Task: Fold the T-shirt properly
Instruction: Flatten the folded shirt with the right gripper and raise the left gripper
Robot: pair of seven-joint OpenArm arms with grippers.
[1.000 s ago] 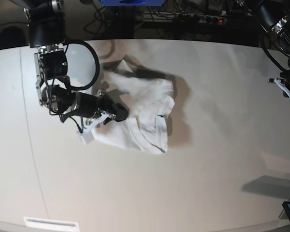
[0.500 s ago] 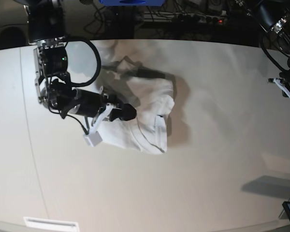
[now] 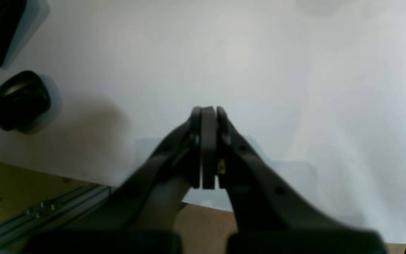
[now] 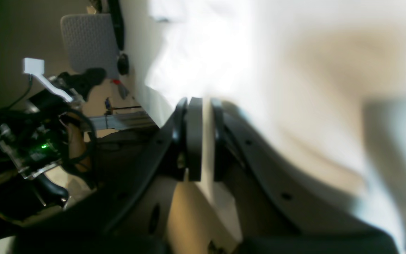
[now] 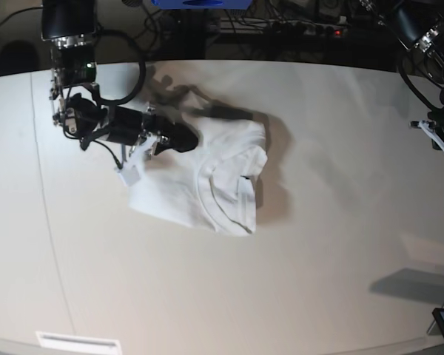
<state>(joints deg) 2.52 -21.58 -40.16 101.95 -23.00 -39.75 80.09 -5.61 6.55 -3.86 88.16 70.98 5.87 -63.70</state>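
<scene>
T-shirt (image 5: 207, 177) lies bunched mid-table, left of centre in the base view, long axis roughly top-right to bottom-left, neckline facing up; right gripper (image 5: 186, 137) sits right at its upper-left edge, while the left arm is parked well apart at the far table edge. Right wrist view shows a slim gap between the jaws, so nearly closed, but it's too blurred to tell whether cloth is pinched. Left gripper (image 3: 208, 116) is clamped shut on nothing over bare tabletop (image 3: 259, 53).

Bright overhead light; right wrist view motion-blurred, glare-washed; base view edges bowed.
</scene>
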